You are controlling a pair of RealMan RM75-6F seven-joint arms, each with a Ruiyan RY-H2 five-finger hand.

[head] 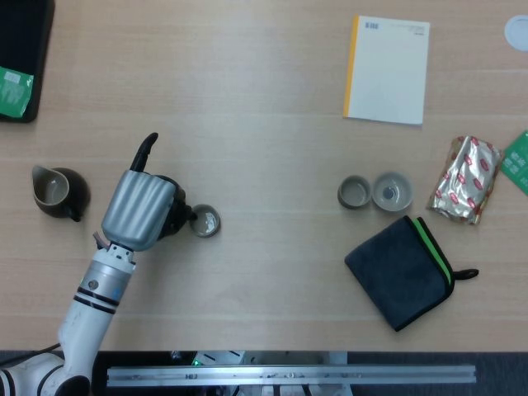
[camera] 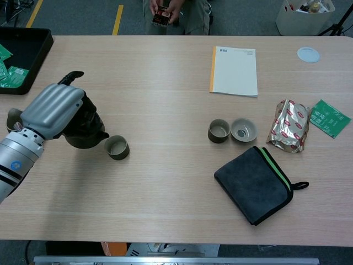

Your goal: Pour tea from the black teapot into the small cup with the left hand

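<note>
The left hand (camera: 55, 110) hides most of the black teapot (camera: 85, 130), grasping it; the small cup (camera: 117, 147) touches its spout at 3 o'clock.

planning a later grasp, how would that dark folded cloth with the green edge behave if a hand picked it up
The dark folded cloth looks soft, so it would probably sag and unfold rather than stay flat. It seems light for its size and unlikely to roll or break. Its small loop at one corner might snag a finger.

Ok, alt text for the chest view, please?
Left hand grips the black teapot, spout at a small cup. Two more cups, a notebook, foil packet and dark cloth lie right.
</note>
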